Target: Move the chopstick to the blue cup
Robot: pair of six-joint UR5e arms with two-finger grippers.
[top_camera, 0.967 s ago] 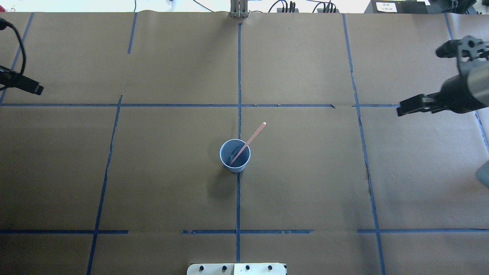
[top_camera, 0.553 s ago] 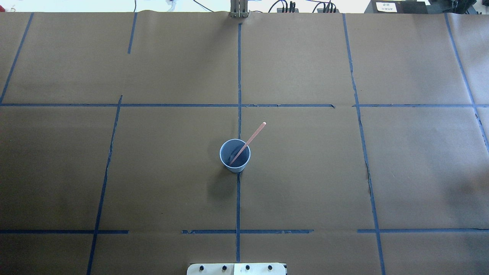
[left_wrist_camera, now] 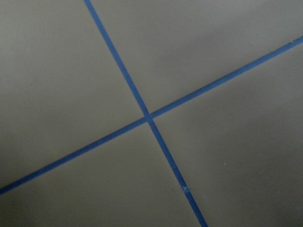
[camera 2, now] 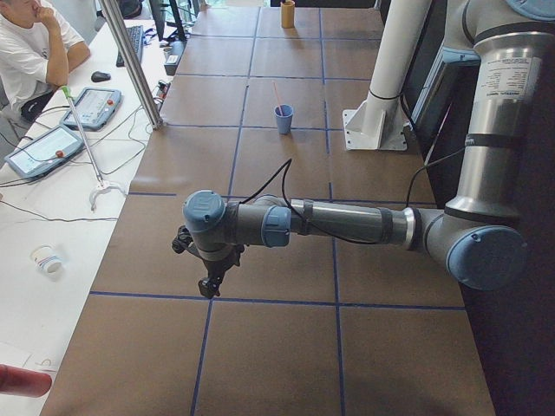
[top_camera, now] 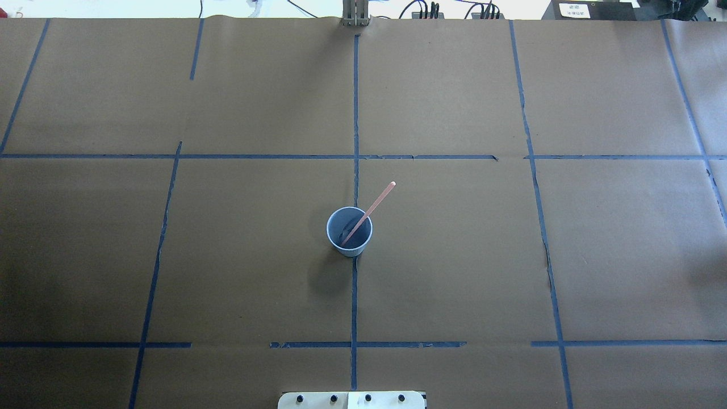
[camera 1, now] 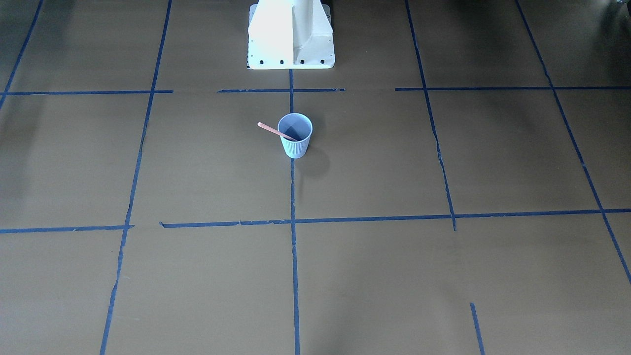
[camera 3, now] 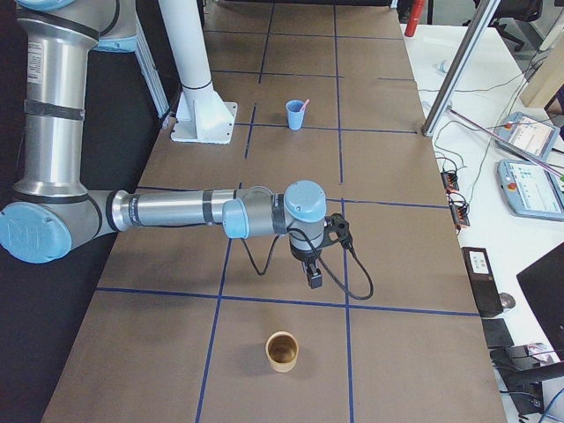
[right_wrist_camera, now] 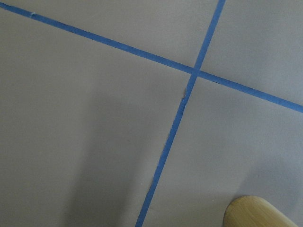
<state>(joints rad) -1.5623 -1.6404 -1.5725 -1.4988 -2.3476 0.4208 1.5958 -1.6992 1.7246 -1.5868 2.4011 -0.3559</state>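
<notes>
Overhead exterior showed the chopstick (top_camera: 369,212) leaning inside the blue cup (top_camera: 353,250); transfer looked complete, no further move needed. Left gripper (camera 2: 206,288) and right gripper (camera 3: 314,278) hung far from that cup, opening impossible to tell

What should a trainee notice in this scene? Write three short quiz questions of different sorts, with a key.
1. Multiple choice: where does the lower end of the chopstick sit? A) flat on the table B) inside the blue cup C) in a gripper
2. True or false: the right gripper is holding the blue cup.
3. Short answer: in the exterior right view, what stands on the table nearest the right gripper?

Key: 1 B; 2 false; 3 the tan cup.
</notes>
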